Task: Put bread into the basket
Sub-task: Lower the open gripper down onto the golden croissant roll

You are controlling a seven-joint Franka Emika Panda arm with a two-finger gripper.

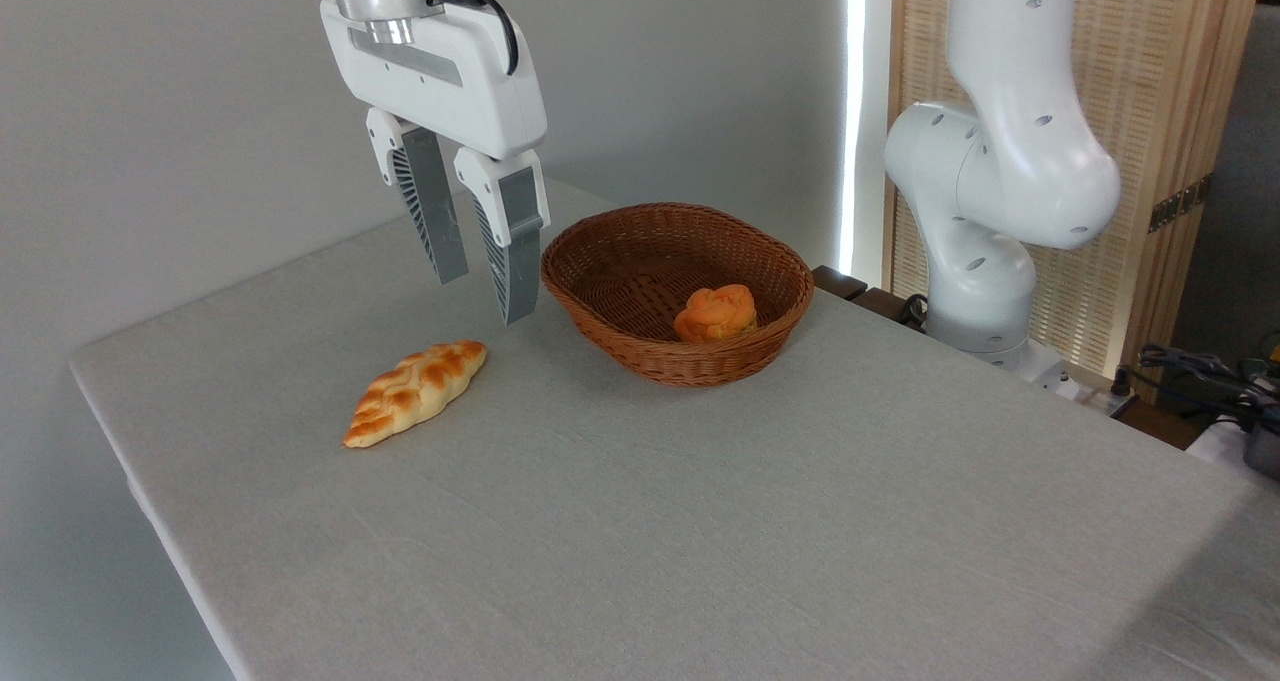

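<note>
We see the table (700, 521) below the jaws, the basket (640, 346) just right of them holding a small round bun (715, 313), and the bread (415, 392) lying below and slightly left of the fingertips. The gripper (485, 296) hangs empty, jaws spread wide. We judge the loaf light, soft and squashable, best pinched gently across its thick middle.

**A robot test room, not a kitchen**

A white robot arm (1000, 161) is mounted at the edge of a bench (700, 521) draped in plain grey cloth. Bare grey walls (150, 111) stand behind it, with a slatted wooden screen (1160, 81) at the right. Loose cables and gear (1210, 371) lie beside the arm's base. The setting reads as a lab.
</note>
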